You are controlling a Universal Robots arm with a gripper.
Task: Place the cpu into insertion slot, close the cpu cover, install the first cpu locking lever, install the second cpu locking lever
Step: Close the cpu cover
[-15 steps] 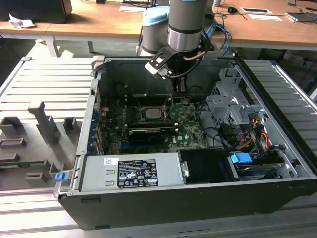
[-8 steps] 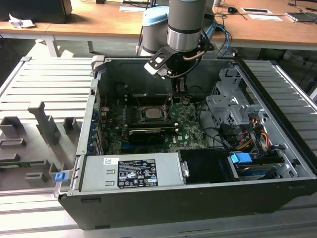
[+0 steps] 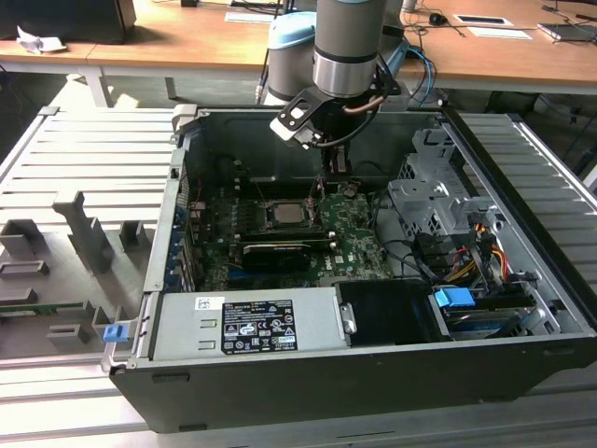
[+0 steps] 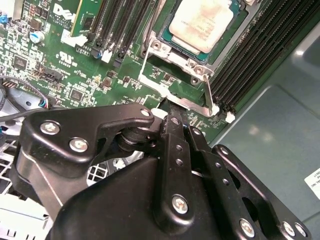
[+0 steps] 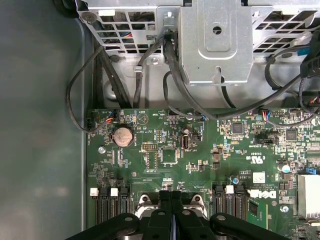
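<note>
Inside an open computer case lying on a ribbed metal bench, a green board faced upward and a grey robot arm reached down into it from above. The cpu lay flat in the slot near the middle of the board, silvery face up. In the second wrist view the cover appeared to be standing open beside it, with the chip uncovered. The gripper hung low over the board just beside the slot, on the exterior view's right of it. In both wrist views its black fingers were pressed together with no visible gap. In the second wrist view the tips sat close to a thin bright part at the slot's edge, and whether they touched it or pinched it could not be told. Judging by this, placing the chip looked done, though whether the step in hand was closing the cover or working a locking lever, and which of the two levers if so, was unclear. That work seemed to call for a small, exact push on the thin bright part to bring it down, with the tips kept clear of the small parts and dark memory slots crowded nearby
</note>
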